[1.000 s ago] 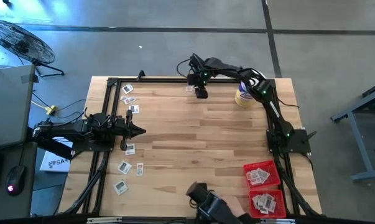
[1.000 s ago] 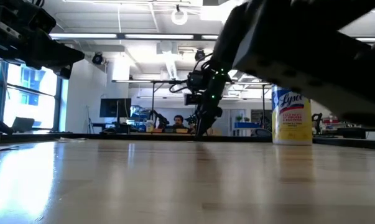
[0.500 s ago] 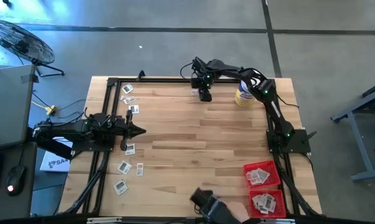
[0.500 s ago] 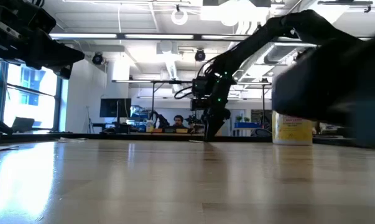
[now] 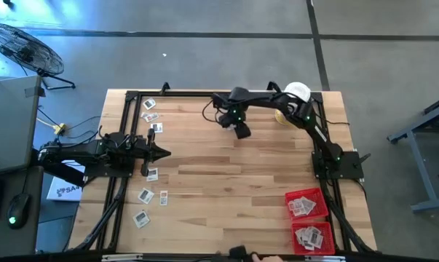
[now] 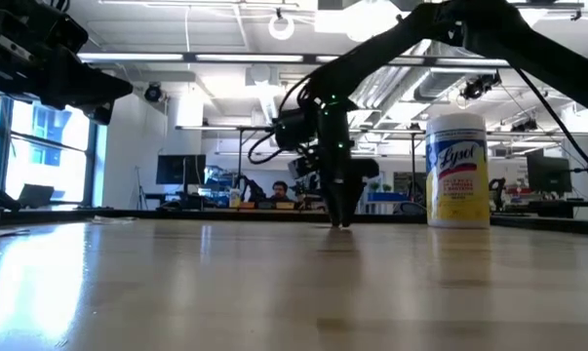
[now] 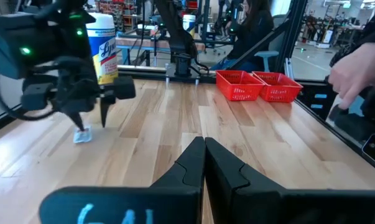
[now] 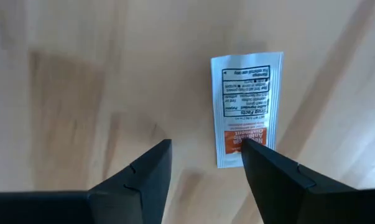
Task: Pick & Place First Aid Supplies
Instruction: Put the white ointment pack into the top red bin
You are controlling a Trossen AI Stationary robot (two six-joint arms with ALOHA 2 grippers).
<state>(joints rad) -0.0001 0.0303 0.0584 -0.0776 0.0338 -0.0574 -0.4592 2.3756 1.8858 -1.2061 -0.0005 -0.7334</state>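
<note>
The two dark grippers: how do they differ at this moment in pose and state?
The right gripper is open; the left gripper is shut. The right gripper points down at a small white packet with an orange band near the table's far edge; the left gripper lies level over the table's left side, holding nothing. Both have two dark fingers.

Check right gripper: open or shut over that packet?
Open. The right wrist view shows the right gripper with its fingers apart above the table, empty; the packet lies flat on the wood, one end under one fingertip.
</note>
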